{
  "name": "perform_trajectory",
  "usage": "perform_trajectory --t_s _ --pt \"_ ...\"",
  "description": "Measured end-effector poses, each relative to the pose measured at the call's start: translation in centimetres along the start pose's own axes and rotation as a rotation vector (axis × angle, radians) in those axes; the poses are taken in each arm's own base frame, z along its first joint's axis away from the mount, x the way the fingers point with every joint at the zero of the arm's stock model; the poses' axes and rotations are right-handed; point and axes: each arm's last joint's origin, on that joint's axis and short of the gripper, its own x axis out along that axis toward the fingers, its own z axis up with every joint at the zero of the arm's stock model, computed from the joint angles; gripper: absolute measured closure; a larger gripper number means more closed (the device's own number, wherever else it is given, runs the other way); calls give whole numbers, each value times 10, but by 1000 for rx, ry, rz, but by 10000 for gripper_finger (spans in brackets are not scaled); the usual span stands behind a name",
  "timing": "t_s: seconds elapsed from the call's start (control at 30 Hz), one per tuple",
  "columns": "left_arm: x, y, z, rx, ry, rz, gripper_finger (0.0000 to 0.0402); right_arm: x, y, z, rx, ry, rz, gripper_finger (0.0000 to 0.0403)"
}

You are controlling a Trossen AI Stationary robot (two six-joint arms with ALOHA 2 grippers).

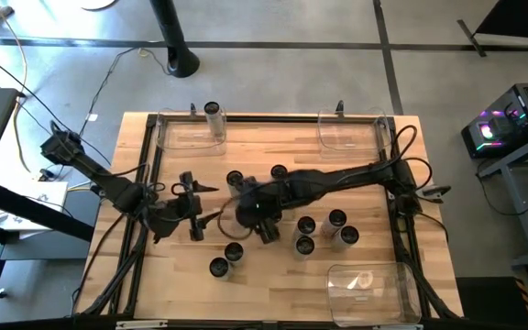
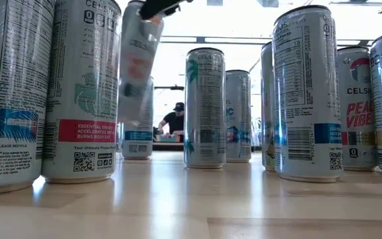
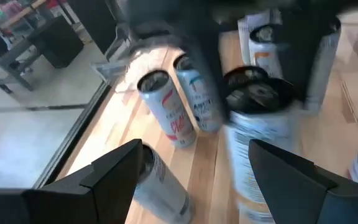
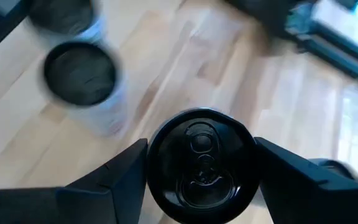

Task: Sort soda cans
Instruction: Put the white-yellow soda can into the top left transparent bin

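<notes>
Wooden table (image 1: 273, 275) holds scattered upright soda cans (image 1: 324, 229) at centre. Between the right gripper (image 4: 197, 171) fingers sits one can (image 4: 199, 163), clasped and apparently lifted, tilted off vertical. Just left, the left gripper (image 3: 188, 171) hangs spread, empty.

Both arms are dark, jointed and trailed by black cables; each tool (image 4: 201, 174) ends in two broad, angular black fingers (image 3: 114, 171).

Glossy printed metal soda cans (image 2: 307, 93); smooth pale wood surface (image 1: 273, 275); clear plastic bins (image 1: 369, 291); matt black fingers (image 4: 114, 180).
</notes>
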Motion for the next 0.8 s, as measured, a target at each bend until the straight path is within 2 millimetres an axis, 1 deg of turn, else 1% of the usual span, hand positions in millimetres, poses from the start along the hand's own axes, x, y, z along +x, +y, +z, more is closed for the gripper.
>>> perform_trajectory --t_s 0.1,0.2,0.33,0.43,0.57,0.7,0.8 --pt "-5 1 -7 -30 45 -4 115 -1 -14 -2 58 -28 -10 162" --pt "-9 3 -16 -62 101 6 115 6 -23 -5 100 -38 -22 162" --pt "-11 5 -25 -119 163 34 115 22 -21 -10 110 -8 1 162" --pt "-11 6 -26 -178 180 36 115 27 -21 -13 124 9 8 162" --pt "-11 4 -27 -187 195 13 115 34 -26 -16 153 13 -1 162" --pt "-11 4 -27 -192 196 13 115 50 -26 -24 172 58 24 162" --pt "-11 4 -27 -196 195 13 115 53 -26 -25 180 59 28 162"
